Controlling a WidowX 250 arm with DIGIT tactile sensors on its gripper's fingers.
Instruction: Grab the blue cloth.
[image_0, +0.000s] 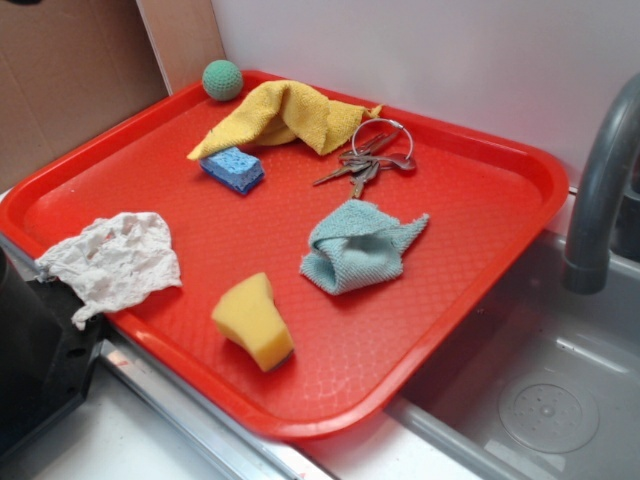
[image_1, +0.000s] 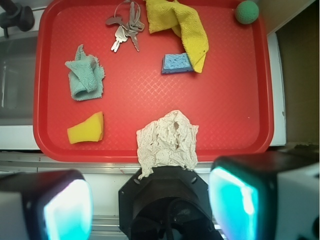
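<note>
The blue cloth (image_0: 355, 246) is a small pale teal cloth, crumpled, lying right of centre on the red tray (image_0: 480, 200). In the wrist view the cloth (image_1: 85, 75) lies at the tray's (image_1: 230, 100) left side, far above the fingers. My gripper (image_1: 150, 207) is open, its two teal pads (image_1: 67, 210) wide apart and nothing between them. It hovers high above the robot base, outside the tray's near edge. In the exterior view the gripper is out of view.
On the tray: a mustard-yellow cloth (image_0: 280, 115), a deep-blue sponge (image_0: 232, 168), keys on a ring (image_0: 368, 158), a yellow sponge (image_0: 254, 320), a crumpled white paper towel (image_0: 112, 258) over the near edge, a green ball (image_0: 222, 80). A sink and faucet (image_0: 600, 200) lie to the right.
</note>
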